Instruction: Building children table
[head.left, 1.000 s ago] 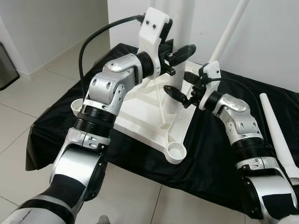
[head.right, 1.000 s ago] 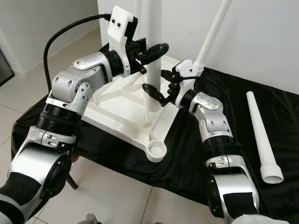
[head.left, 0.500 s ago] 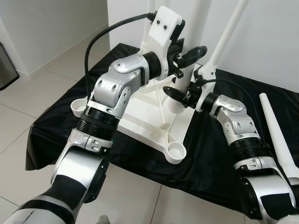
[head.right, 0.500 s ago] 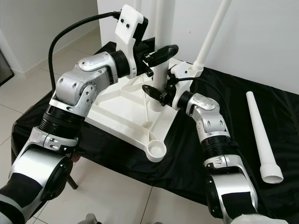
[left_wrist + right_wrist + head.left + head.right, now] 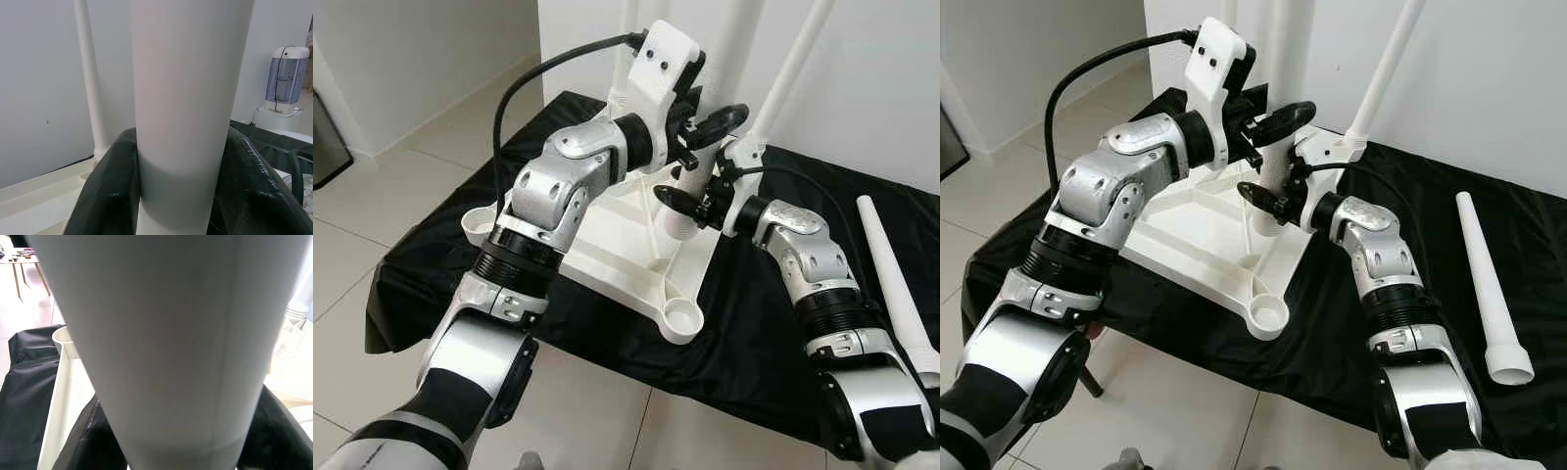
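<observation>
A black cloth (image 5: 754, 323) covers the low surface on the tiled floor, and on it lies the upside-down white plastic tabletop frame (image 5: 617, 240) of the children's table, with round leg sockets at its corners. One empty socket (image 5: 682, 318) faces the camera at the near corner; another (image 5: 475, 221) shows at the robot's left. A white tapered plastic leg (image 5: 1386, 69) already stands in the far corner by the wall. A spare white leg (image 5: 1487, 284) lies loose on the cloth to the robot's right, well apart from the frame.

The leg in hand, a white upright plastic tube (image 5: 188, 98), stands over the frame's right-hand rail, its foot in the air. The left gripper (image 5: 705, 132) holds it higher up, its jaws pinching the tube from both sides, as the left wrist view shows. The right gripper (image 5: 690, 196) holds it lower, near the foot, jaws likewise pressed against the tube.

The step looks like seating this leg. To do it well, both grips should keep the tube plumb, parallel to the standing leg, so the foot enters the socket squarely. The lower grip should steer the foot. The upper should press straight down, or turn if it threads, without levering sideways, since the light frame could slide on the cloth.
</observation>
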You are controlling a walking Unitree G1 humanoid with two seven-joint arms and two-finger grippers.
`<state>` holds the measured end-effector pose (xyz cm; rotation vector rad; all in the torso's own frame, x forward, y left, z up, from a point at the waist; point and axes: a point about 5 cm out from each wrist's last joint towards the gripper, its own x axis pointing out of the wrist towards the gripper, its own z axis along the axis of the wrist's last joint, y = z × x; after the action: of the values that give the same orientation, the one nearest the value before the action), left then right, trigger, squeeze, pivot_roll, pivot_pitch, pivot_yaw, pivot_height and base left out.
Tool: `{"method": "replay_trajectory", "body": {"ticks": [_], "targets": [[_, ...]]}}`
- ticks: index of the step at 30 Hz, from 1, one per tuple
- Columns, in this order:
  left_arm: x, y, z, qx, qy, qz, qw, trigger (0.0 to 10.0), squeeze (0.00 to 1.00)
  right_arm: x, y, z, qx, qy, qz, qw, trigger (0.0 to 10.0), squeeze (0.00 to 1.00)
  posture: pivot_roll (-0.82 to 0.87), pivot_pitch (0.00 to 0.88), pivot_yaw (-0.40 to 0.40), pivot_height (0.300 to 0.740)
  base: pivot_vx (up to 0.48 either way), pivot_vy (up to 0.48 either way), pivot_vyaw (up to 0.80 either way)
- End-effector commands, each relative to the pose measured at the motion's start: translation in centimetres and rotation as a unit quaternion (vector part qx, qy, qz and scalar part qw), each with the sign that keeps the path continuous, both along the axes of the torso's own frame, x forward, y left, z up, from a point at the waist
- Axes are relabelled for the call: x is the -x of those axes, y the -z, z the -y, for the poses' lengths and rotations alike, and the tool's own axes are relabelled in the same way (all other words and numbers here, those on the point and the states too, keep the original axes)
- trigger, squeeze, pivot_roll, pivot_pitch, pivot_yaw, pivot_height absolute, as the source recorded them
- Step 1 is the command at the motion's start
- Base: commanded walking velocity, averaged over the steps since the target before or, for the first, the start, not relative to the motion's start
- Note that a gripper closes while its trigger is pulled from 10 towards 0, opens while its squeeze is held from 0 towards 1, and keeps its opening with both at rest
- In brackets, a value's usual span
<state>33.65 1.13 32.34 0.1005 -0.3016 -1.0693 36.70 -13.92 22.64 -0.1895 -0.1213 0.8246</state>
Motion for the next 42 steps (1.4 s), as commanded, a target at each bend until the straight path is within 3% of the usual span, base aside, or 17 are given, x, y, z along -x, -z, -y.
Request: {"method": "replay_trajectory", "body": {"ticks": [1, 12, 13, 14, 15, 21, 22, 25, 26, 27, 28, 35, 36, 42], "targets": [[0.5, 0.3, 0.3, -0.025, 0.046, 0.011, 0.999, 10.0, 0.00, -0.1, -1.1, 0.6, 0.008, 0.007, 0.014, 1.000, 10.0, 0.00, 0.00, 0.000, -0.081, 0.740, 0.000, 0.000, 0.00], [0.4, 0.0, 0.2, -0.022, 0.044, 0.015, 0.999, 10.0, 0.00, 0.0, -1.0, 0.8, 0.011, 0.011, 0.014, 1.000, 10.0, 0.00, 0.00, 0.000, -0.079, 0.740, 0.000, 0.000, 0.00], [0.4, -0.1, 0.2, -0.023, 0.044, 0.016, 0.999, 10.0, 0.00, 0.0, -1.0, 0.8, 0.011, 0.011, 0.014, 1.000, 3.5, 0.00, 0.00, 0.000, -0.079, 0.740, 0.000, 0.000, 0.00], [0.4, -0.1, 0.2, -0.023, 0.044, 0.016, 0.999, 10.0, 0.00, 0.0, -1.0, 0.8, 0.011, 0.011, 0.014, 1.000, 3.5, 0.00, 0.00, 0.000, -0.079, 0.740, 0.000, 0.000, 0.00], [0.4, -0.1, 0.2, -0.024, 0.043, 0.016, 0.999, 10.0, 0.00, 0.0, -1.0, 0.9, 0.008, 0.011, 0.013, 1.000, 0.0, 0.00, 0.00, 0.000, -0.080, 0.740, 0.000, 0.000, 0.00], [0.4, 0.2, 0.2, -0.029, 0.044, 0.010, 0.999, 10.0, 0.00, 0.0, -1.2, 0.9, 0.001, 0.015, 0.016, 1.000, 0.0, 0.00, 0.00, 0.000, -0.080, 0.740, 0.000, 0.000, 0.00], [0.4, 0.3, 0.2, -0.027, 0.044, 0.005, 0.999, 10.0, 1.00, 0.0, -1.2, 0.9, 0.001, 0.016, 0.017, 1.000, 0.0, 0.00, 0.00, 0.000, -0.080, 0.740, 0.000, 0.000, 0.00], [0.3, 0.3, 0.1, -0.024, 0.044, -0.002, 0.999, 10.0, 1.00, 0.0, -1.2, 0.9, 0.002, 0.017, 0.017, 1.000, 0.0, 0.00, 0.00, 0.000, -0.079, 0.740, 0.000, 0.000, 0.00], [0.3, 0.3, 0.1, -0.020, 0.045, -0.007, 0.999, 10.0, 1.00, -0.1, -1.2, 1.0, 0.002, 0.021, 0.017, 1.000, 5.2, 0.00, 0.00, 0.000, -0.080, 0.740, 0.000, 0.000, 0.00], [0.3, 0.3, 0.1, -0.020, 0.045, -0.007, 0.999, 10.0, 1.00, -0.1, -1.2, 1.0, 0.002, 0.021, 0.017, 1.000, 5.2, 0.00, 0.00, 0.000, -0.080, 0.740, 0.000, 0.000, 0.00], [0.3, 0.2, 0.0, -0.018, 0.045, -0.008, 0.999, 10.0, 1.00, -0.2, -1.2, 1.0, 0.001, 0.025, 0.017, 1.000, 10.0, 0.00, 0.00, 0.000, -0.079, 0.740, 0.000, 0.000, 0.00], [0.2, -0.4, -0.2, -0.009, 0.045, -0.007, 0.999, 10.0, 1.00, -0.4, -1.2, 1.1, -0.003, 0.038, 0.017, 0.999, 10.0, 0.00, 0.00, 0.000, -0.076, 0.740, 0.000, 0.000, 0.00], [0.3, -0.6, -0.3, -0.003, 0.048, -0.009, 0.999, 10.0, 0.00, -0.5, -1.2, 1.2, -0.004, 0.042, 0.016, 0.999, 10.0, 0.00, 0.00, 0.000, -0.076, 0.740, 0.000, 0.000, 0.00], [0.2, -1.2, -2.5, 0.044, 0.054, -0.043, 0.997, 10.0, 0.00, -1.1, -1.1, 2.5, -0.032, 0.104, 0.014, 0.994, 10.0, 0.00, 0.00, 0.000, -0.069, 0.740, 0.000, 0.000, 0.00]]}}
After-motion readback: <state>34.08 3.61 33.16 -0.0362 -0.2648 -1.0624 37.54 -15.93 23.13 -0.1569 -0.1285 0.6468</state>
